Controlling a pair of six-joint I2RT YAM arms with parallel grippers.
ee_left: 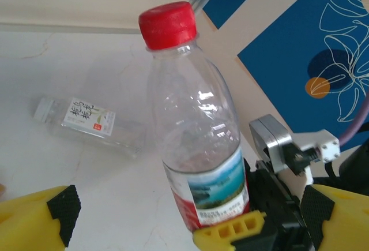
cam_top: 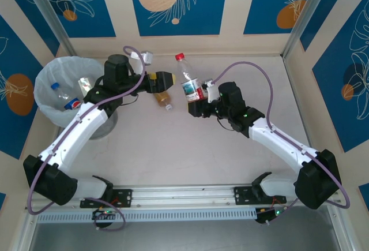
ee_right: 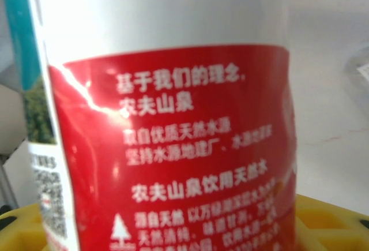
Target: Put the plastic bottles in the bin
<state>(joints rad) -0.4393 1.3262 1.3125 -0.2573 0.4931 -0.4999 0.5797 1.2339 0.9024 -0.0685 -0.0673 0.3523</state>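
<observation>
Gripping the red-capped bottle (ee_left: 196,130), right fingers (ee_right: 331,222) hide its base — left fingers (ee_left: 31,219) spread, partly cropped.

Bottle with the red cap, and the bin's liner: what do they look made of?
The bottle looks like thin clear plastic, glossy: the table shows through it and highlights sit on its shoulder. Its cap seems opaque red plastic. The liner looks like thin translucent white film, wrinkled at the rim.
</observation>
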